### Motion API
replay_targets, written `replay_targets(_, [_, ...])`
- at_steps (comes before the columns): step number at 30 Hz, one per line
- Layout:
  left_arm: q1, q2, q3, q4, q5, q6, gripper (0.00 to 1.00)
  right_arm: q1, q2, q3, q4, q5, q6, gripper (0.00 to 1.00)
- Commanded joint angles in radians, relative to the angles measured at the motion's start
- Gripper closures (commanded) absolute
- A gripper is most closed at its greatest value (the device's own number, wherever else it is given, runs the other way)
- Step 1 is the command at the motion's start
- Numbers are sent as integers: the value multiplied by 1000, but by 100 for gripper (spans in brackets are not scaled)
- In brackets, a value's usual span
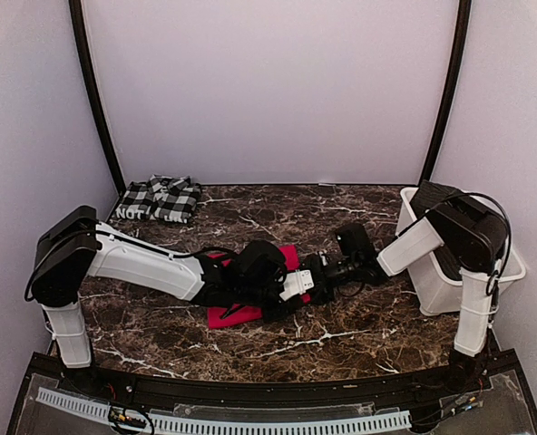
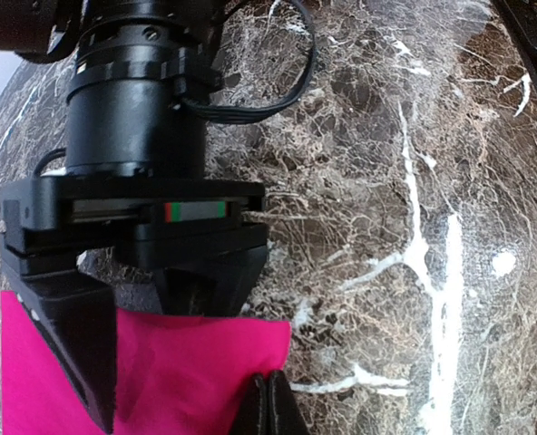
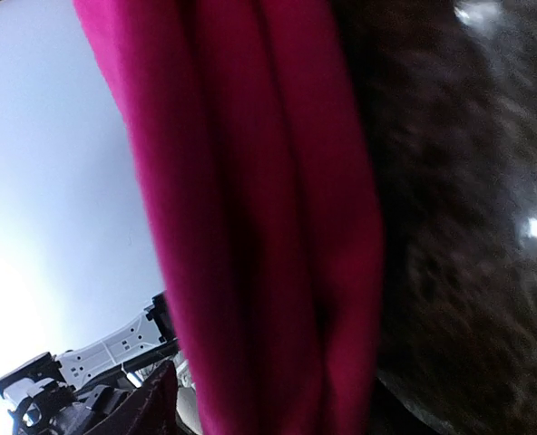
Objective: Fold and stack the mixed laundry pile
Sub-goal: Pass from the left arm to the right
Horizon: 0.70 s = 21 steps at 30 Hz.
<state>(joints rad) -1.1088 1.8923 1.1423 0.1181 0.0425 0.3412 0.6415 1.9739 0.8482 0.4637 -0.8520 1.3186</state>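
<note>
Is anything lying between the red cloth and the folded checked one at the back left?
Nothing visible. Between the plain bright red cloth garment and the folded black-and-white checked cloth garment there is only bare marble table. The left arm's white link runs beside that stretch, not across it.

Mid-table is crowded: my right gripper [image 2: 137,313] stands just to the right of my left gripper [image 2: 268,403], both over the red garment [image 2: 187,362], so neither has a straight path ahead. The table [image 1: 341,340] lies bare along the near right and back centre. The white bin [image 1: 436,281] blocks the right edge, and the checked garment [image 1: 160,198] fills the back left corner.
</note>
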Motion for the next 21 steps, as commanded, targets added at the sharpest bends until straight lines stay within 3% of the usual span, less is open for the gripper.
replay_targets(1, [-2,-66,-36,50,41,15,100,6,72,83,-8,-32,-57,42])
replay_targets(11, [-5,-81,-65,76,46,26,100,7,153,165,-16,-68,-80,57])
replay_targets(14, [-5,-82,-70,81,39,27,100,7,141,176,-51,-62,-107,70])
replay_targets(17, [-5,-85,-66,77,19,14,100,7,112,198,-143,-32,-175,91])
replay_targets(19, [-4,-89,-57,60,-2,-10,95,6,97,219,-204,-22,-223,100])
replay_targets(21, [1,-100,-50,41,-19,-40,80,2,80,244,-292,-4,-283,100])
